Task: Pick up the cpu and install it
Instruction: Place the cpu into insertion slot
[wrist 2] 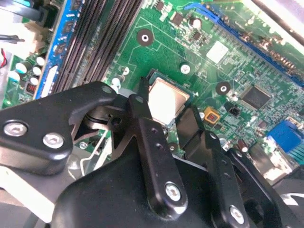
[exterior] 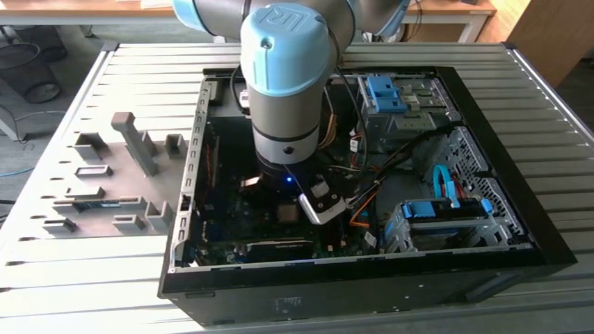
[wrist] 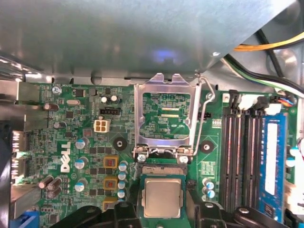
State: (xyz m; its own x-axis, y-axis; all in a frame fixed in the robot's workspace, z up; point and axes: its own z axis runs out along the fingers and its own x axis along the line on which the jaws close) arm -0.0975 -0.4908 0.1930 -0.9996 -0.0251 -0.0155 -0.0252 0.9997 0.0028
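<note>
Nearest the lens in the exterior view, the arm (exterior: 288, 83) stands upright and reaches into the open computer case (exterior: 519, 236), which lies on its side on the slatted desk (exterior: 74, 278). Inside the case, both wrist views look onto the green motherboard (wrist: 76, 142).

On that board the silver load plate (wrist: 138, 114) is swung up and open, with its wire lever (wrist: 205, 104) raised beside it. Just next to the plate's hinge is the socket (wrist: 162, 170), near the dark memory slots (wrist: 237, 152).

The gripper (wrist: 162, 209) hangs right over the socket. Its jaws are drawn in to the chip's width, one against each of two opposite edges, and have hold of the cpu (wrist: 162, 194). The chip's silver-grey top faces up, and it lies within the socket's outline. Whether it is fully bedded or a touch above, I cannot tell.

As I judge it, the pick-up is done and the work stands at the seating stage. That stage calls for the chip to be level and square to the socket frame. It should be let down without sideways drag or pressing, since the contacts below would bend easily. The plate and lever are not yet closed.
</note>
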